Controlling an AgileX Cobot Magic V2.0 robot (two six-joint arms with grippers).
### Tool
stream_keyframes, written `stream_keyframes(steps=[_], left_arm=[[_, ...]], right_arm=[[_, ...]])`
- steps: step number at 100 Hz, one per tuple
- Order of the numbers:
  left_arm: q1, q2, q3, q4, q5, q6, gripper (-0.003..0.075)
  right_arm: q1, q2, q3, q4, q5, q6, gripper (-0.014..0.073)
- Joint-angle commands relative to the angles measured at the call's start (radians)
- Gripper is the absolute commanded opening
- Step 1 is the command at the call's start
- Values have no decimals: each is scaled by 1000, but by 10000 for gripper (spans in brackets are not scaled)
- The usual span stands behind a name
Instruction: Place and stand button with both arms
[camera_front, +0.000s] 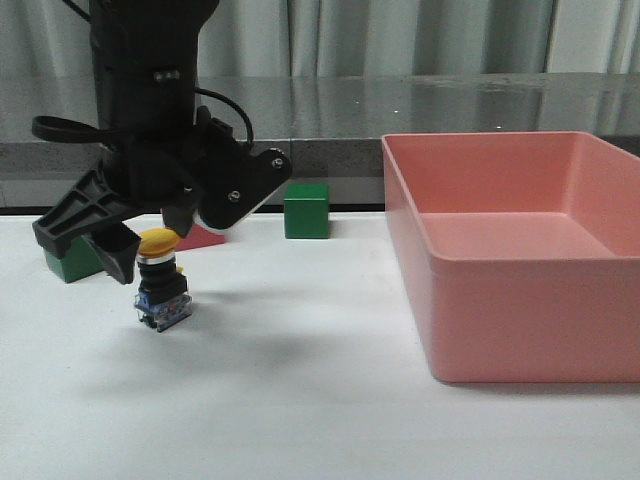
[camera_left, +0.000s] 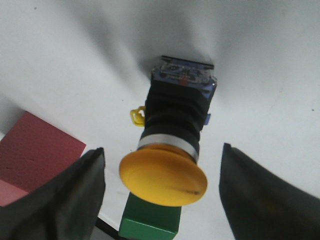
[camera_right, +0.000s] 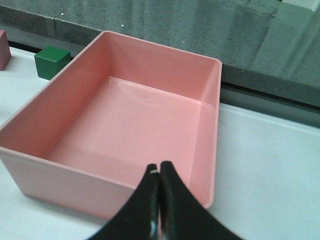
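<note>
The button (camera_front: 162, 285) stands upright on the white table, yellow cap up, blue-and-clear base down. My left gripper (camera_front: 150, 245) hangs right over it, jaws open, one finger on each side of the cap with a gap on both sides. In the left wrist view the button (camera_left: 172, 125) shows between the two black fingers (camera_left: 75, 200), untouched. My right gripper (camera_right: 159, 167) is shut and empty, above the near wall of the pink bin (camera_right: 60, 172); it is out of the front view.
The big pink bin (camera_front: 520, 300) fills the right side of the table. A green cube (camera_front: 306, 210) sits at the back middle. Another green cube (camera_front: 68, 262) and a pink-red cube (camera_front: 205, 237) lie just behind the button. A dark ledge runs along the back.
</note>
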Motion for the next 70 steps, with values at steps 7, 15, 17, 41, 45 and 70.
stream_keyframes(steps=[7, 15, 17, 41, 45, 70], left_arm=[[-7, -78, -30, 27, 28, -10, 478], [12, -106, -30, 39, 71, -20, 463], [20, -114, -30, 39, 78, -30, 456], [159, -232, -30, 63, 89, -313, 92], [190, -254, -30, 55, 89, -376, 15], [411, -426, -7, -373, -2, -545, -20]], right_arm=[[-2, 4, -27, 11, -71, 0, -62], [-2, 4, -27, 11, -71, 0, -62], [-2, 4, -27, 11, -71, 0, -62], [-2, 4, -27, 11, -71, 0, -62], [-2, 4, -27, 11, -71, 0, -62], [-2, 4, -27, 11, -71, 0, -62]])
